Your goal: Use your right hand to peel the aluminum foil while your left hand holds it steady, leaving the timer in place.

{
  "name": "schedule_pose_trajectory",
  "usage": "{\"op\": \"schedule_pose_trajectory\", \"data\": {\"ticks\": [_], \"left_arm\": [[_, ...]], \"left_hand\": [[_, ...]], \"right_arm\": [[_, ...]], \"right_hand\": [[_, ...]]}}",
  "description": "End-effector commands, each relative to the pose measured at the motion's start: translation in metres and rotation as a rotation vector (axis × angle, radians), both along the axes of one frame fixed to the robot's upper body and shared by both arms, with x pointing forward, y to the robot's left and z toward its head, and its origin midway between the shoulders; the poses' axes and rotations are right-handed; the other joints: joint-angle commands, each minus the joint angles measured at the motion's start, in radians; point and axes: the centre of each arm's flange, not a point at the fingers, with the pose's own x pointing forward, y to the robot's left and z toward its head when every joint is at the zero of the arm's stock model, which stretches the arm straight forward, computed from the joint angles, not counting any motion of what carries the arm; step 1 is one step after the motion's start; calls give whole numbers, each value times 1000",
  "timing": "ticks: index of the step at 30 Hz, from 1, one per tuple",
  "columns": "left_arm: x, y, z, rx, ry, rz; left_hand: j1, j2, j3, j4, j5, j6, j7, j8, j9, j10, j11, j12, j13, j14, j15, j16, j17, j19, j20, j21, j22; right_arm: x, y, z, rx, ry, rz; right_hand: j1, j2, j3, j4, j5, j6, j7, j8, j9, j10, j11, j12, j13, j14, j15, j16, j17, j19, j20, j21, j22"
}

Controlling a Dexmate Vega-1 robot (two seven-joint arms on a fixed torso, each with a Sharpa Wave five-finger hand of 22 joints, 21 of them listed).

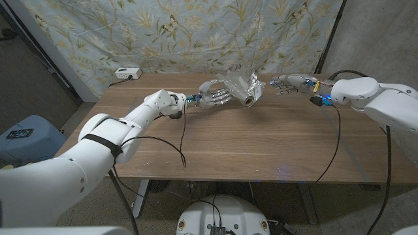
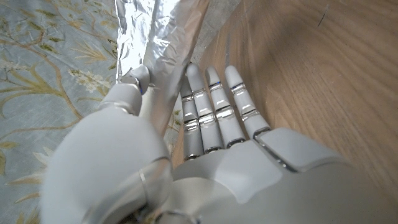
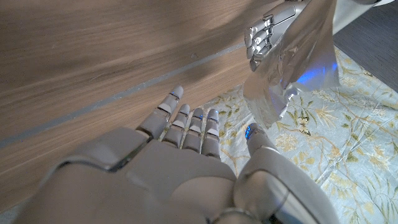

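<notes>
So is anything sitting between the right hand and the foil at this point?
Nothing visible does. The right hand is open with bare table between it and the raised sheet of the aluminum foil, which the left hand grips.

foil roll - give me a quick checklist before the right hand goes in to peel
1. Left hand on the aluminum foil roll: ok, its fingers lie against the foil in the left wrist view.
2. Loose foil sheet raised and reachable: ok, it stands up from the roll.
3. Right hand free: ok, fingers apart, holding nothing.
4. Right hand touching the sheet: not ok, a gap shows in the right wrist view.
5. Firmness of the left hand's hold: cannot tell.
6. Timer left in place: ok, at the table's far left corner, away from both hands.
</notes>
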Motion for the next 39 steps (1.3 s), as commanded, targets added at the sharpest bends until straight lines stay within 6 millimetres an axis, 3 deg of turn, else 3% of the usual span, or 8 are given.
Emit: {"op": "schedule_pose_trajectory", "data": {"ticks": [1,5,8,10,21,39], "left_arm": [[-2,-6,2,62,1,-30],[-2,-8,-1,67,5,-39],[-2,-10,-3,76,8,-42],[-1,-11,-4,76,10,-46],[-1,-19,-7,69,10,-64],[2,-32,-7,-9,3,-64]], "left_hand": [[-37,51,47,41,6,60,-24,140,8,26,-26,3,1,12,-2,2,4,12,0,-4,5],[-38,51,48,40,7,63,-22,141,6,32,-23,4,0,14,-3,2,7,13,0,-5,5],[-37,52,49,38,7,64,-22,142,5,32,-26,4,0,16,-3,2,9,13,-1,-6,5],[-38,53,49,38,7,65,-23,142,5,33,-26,6,2,17,-3,2,10,13,-2,-6,6],[-40,54,50,37,7,67,-17,145,5,36,-25,6,1,18,-2,2,15,16,-2,-7,6],[-51,56,50,39,6,46,-9,139,3,6,-18,-2,7,3,11,-8,25,4,4,-16,7]], "right_arm": [[-19,3,37,-100,5,-15],[-22,7,46,-128,7,-22],[-24,10,53,-139,16,-29],[-25,13,57,-153,25,-37],[-23,32,74,-221,103,-78],[-21,42,84,-268,121,-89]], "right_hand": [[0,-15,-1,-10,-1,7,11,4,2,7,13,6,4,8,16,6,0,9,14,5,2],[-13,-27,-13,-9,-2,13,34,5,2,21,52,10,4,22,36,10,2,14,26,6,2],[-22,-40,-22,-13,1,27,55,8,2,51,108,19,5,49,55,15,-1,30,50,9,2],[-24,-47,-25,-17,2,35,73,10,2,64,124,22,5,62,67,16,-3,40,56,11,1],[-22,-62,-30,-31,6,36,102,6,2,80,143,22,5,99,97,21,-7,72,95,17,1],[-17,-57,-26,-37,11,39,110,6,2,82,147,19,5,111,99,20,-9,92,103,20,1]]}}
